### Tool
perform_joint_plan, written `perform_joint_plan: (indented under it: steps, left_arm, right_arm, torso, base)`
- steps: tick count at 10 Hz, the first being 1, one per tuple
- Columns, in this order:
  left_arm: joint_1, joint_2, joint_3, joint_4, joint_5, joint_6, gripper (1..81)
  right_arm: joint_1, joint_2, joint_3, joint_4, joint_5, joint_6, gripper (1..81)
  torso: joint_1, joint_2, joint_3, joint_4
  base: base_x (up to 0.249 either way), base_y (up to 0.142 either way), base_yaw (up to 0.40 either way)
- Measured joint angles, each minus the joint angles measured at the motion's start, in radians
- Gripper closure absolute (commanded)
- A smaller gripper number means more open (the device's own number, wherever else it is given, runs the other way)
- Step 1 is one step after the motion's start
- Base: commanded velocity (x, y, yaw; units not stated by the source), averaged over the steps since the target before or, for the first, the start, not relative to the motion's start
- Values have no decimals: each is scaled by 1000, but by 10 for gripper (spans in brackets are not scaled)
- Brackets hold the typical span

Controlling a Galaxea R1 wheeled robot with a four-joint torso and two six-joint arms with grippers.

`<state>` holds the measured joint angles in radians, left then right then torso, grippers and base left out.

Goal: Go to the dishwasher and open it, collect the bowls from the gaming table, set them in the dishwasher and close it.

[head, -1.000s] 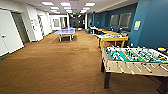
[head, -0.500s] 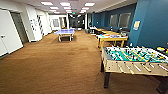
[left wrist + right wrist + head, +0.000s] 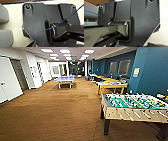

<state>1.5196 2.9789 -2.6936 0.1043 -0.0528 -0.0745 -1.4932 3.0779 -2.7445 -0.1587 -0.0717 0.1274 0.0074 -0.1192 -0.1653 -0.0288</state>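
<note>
Here, the robot is facing down a long games room with brown carpet (image 3: 57,112), and its jaws cannot be made out.

Going left to right in the head view: white doors (image 3: 8,79) and a white wall are running along the left side; a blue table-tennis table (image 3: 64,79) is standing far down the middle of the room; nearer than it on the right a yellow-sided gaming table (image 3: 111,84) with a pale top is sitting against the blue wall (image 3: 152,69), with small coloured shapes on it too blurred to identify; nearest on the right a foosball table (image 3: 135,107) with a green field and rods is standing on the carpet. Both wrist views are looking at the robot's own dark plate and jointed bar, with a thin blue wire (image 3: 50,28) crossing the left one, so whether either set of jaws is open, closed or holding anything cannot be told, nor how the gaming table lies relative to them.
</note>
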Motion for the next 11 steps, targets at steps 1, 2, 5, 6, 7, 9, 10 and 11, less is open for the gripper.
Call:
perform_joint_plan:
  steps: [1,2,5,6,7,9,10,11]
  left_arm:
    - [-1,2,0,0,0,0,10]
    - [-1,2,0,0,-1,0,10]
    - [15,2,0,0,4,0,10]
    - [7,2,0,0,4,0,10]
    - [-8,2,0,0,-3,0,10]
    - [-3,1,0,0,-3,0,10]
    - [1,-1,0,0,0,0,10]
    - [-1,-2,0,0,0,0,10]
  right_arm:
    - [0,0,0,0,0,0,10]
    - [0,0,0,0,0,0,10]
    - [-21,0,0,0,-2,1,10]
    - [-16,1,0,0,-6,1,10]
    - [-3,0,0,0,1,0,10]
    - [-7,0,0,0,0,0,10]
    - [-11,0,0,0,-1,0,10]
    - [-10,1,0,0,0,0,10]
  torso:
    - [0,0,0,0]
    - [0,0,0,0]
    - [-3,-2,1,0]
    - [-1,-1,0,0]
    - [-1,-1,0,0]
    - [-2,-1,0,0]
    - [-2,-1,0,0]
    - [-2,-1,0,0]
  base:
    - [0,0,0]
    - [0,0,0]
    - [100,0,0]
    - [114,0,0]
    - [120,0,0]
    - [136,0,0]
    - [149,0,0]
    - [149,0,0]
